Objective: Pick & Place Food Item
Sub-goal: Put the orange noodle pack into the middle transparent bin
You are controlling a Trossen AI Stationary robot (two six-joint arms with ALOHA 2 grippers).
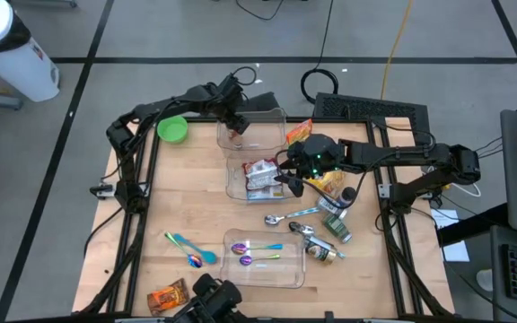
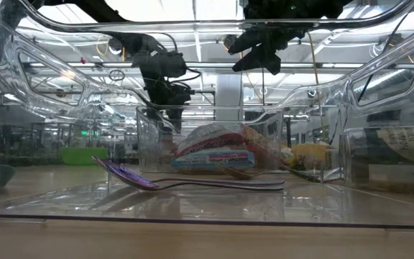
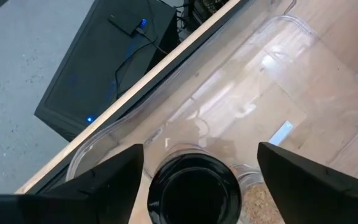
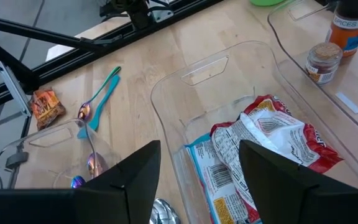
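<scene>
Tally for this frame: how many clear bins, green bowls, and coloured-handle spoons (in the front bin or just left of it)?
Clear bins: 3
Green bowl: 1
Coloured-handle spoons: 4 (2 in the front bin, 2 on the table to its left)
Total: 8

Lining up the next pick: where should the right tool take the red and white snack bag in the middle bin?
Come straight down on the red and white snack bag and pinch its raised crumpled fold. It lies flat in the clear middle bin, whose walls block side approaches. The right tool hovers open above.
</scene>
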